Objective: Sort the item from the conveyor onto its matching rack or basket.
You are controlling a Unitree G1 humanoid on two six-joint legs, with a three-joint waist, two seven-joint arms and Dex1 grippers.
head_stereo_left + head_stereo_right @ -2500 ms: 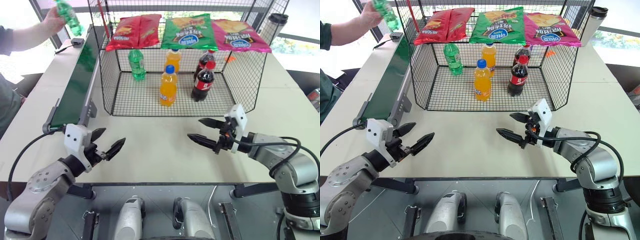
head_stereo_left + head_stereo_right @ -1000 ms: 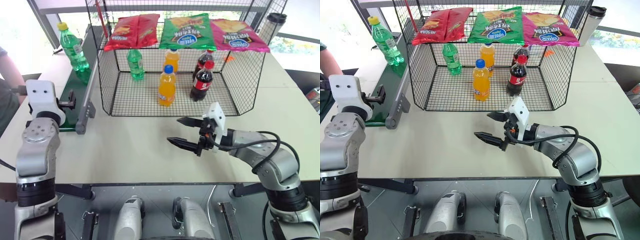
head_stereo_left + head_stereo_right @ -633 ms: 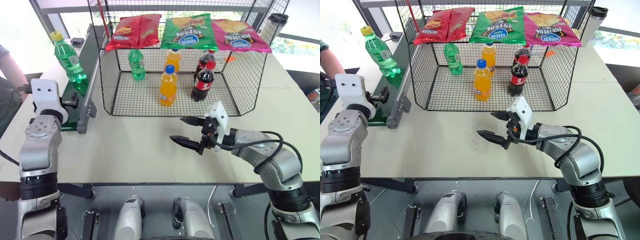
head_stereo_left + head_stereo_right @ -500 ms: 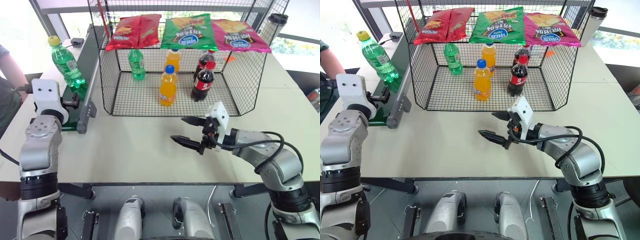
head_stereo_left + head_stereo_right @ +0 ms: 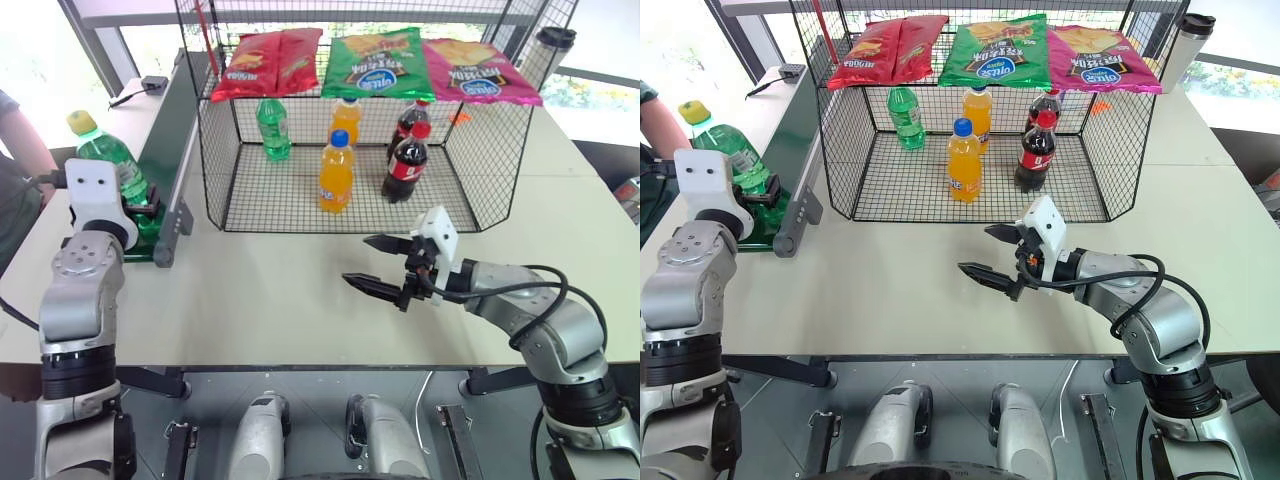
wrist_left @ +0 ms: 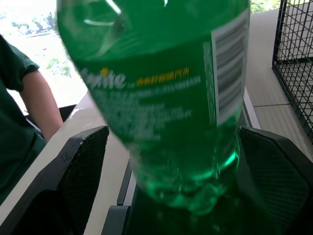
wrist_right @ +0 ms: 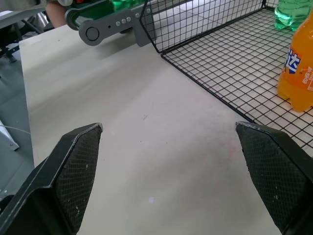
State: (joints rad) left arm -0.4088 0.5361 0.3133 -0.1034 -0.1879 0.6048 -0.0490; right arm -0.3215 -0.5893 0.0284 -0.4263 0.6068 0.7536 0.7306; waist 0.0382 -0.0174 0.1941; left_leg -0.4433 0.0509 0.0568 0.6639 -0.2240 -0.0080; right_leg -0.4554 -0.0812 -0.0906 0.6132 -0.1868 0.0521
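L gripper [image 6: 166, 161] is up at the near end of the belt [image 5: 170, 120]. The green bottle [image 5: 105, 165] stands on the belt there, leaning a bit, yellow cap up, right between my fingers [image 6: 80, 171]. In the L wrist view one finger sits on each side of the bottle base with small gaps showing. I can't tell if they actually pinch it.

R gripper [image 5: 385, 265] hangs over bare table [image 5: 280, 300] in front of the cage [image 5: 470, 190], fingers spread wide, nothing in them.

Inside the cage: another green bottle [image 5: 272, 128] at the back, 2 orange bottles [image 5: 336, 172] in the middle, 2 colas [image 5: 405, 165] next to them. 3 chip bags [image 5: 378, 62] lie on the cage's mesh top. A person's arm [image 5: 28, 150] is at the table edge beside the belt, close to my L arm.
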